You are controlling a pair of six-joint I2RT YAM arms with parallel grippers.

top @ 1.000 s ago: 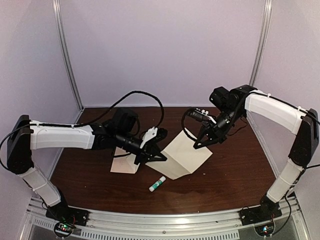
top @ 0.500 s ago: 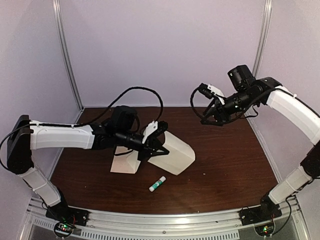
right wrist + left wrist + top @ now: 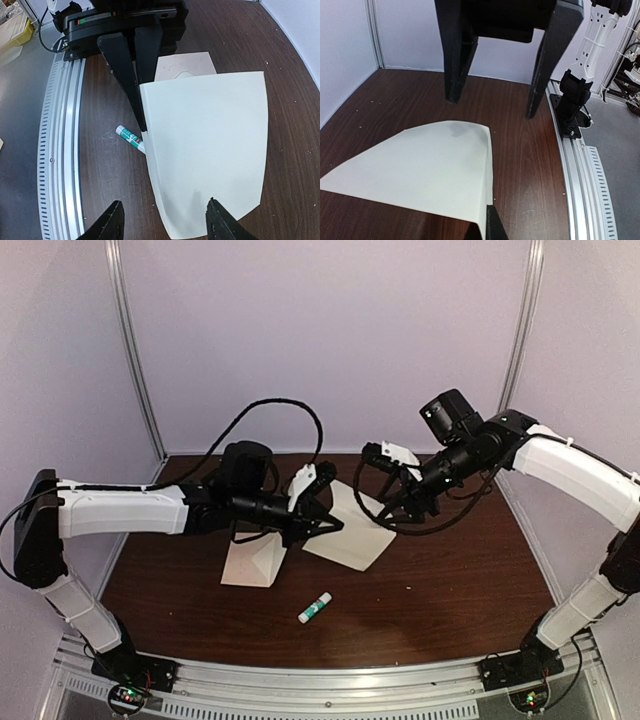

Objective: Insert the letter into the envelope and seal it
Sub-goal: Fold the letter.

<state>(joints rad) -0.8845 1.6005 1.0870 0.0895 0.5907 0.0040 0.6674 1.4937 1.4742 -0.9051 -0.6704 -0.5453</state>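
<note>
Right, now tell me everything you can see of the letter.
The letter is a plain, pale cream rectangular sheet of paper with no flap and no visible print. It is bowed into a gentle curve, not flat. The left end effector is shut on one edge near a corner, holding it over the brown table. The right end effector hangs open at the opposite end, apparently not touching it. Whether any corner rests on the table cannot be told.

Envelope (image 3: 250, 563) flat on the tabletop (image 3: 460, 580) at centre-left, letter (image 3: 350, 538) just to its right, its left edge in the left tool (image 3: 322, 528), right tool (image 3: 400, 502) above the letter's right side, glue stick (image 3: 314, 608) in front of both papers.
</note>
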